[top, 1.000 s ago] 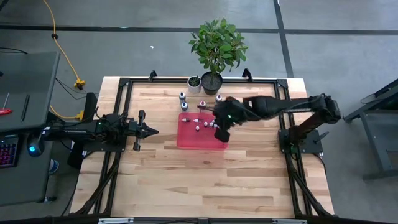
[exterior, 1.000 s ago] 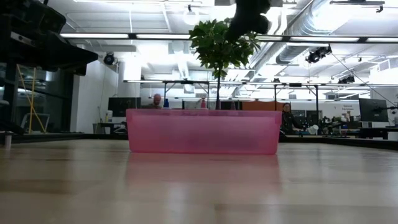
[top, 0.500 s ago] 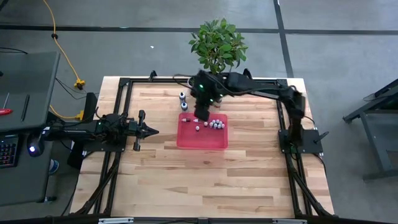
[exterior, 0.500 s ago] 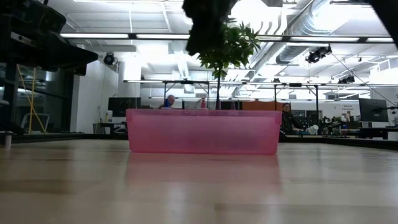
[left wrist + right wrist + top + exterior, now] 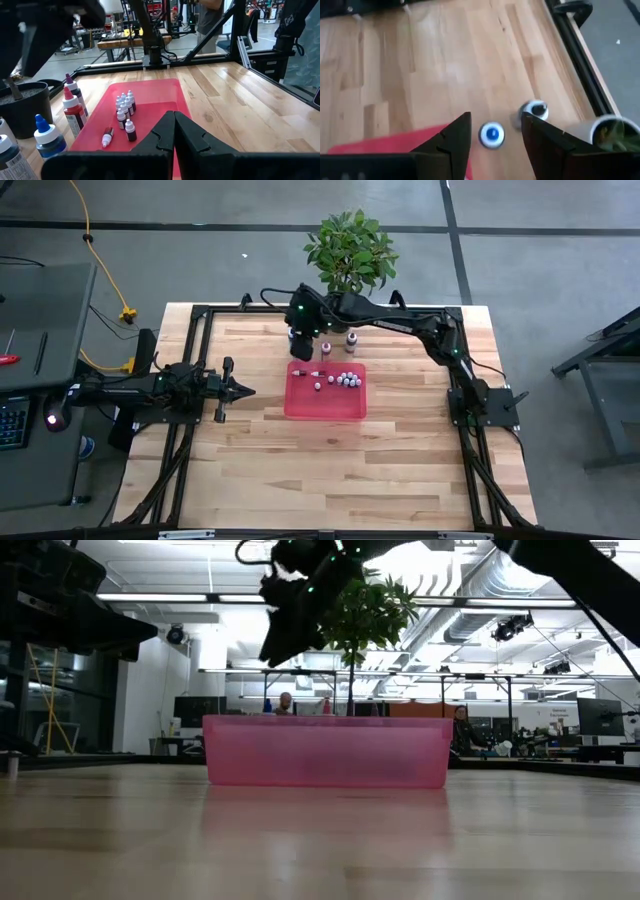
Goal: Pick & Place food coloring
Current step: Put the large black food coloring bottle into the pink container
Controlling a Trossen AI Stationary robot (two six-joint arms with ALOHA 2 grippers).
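High view: right gripper (image 5: 300, 338) held over bottles beside red tray (image 5: 325, 405); left gripper (image 5: 243, 390) parked at table left.
Left wrist view: left fingers clenched; food coloring (image 5: 125, 107) clustered in tray.
Right wrist view: fingers spread above blue-capped bottle (image 5: 491, 135).
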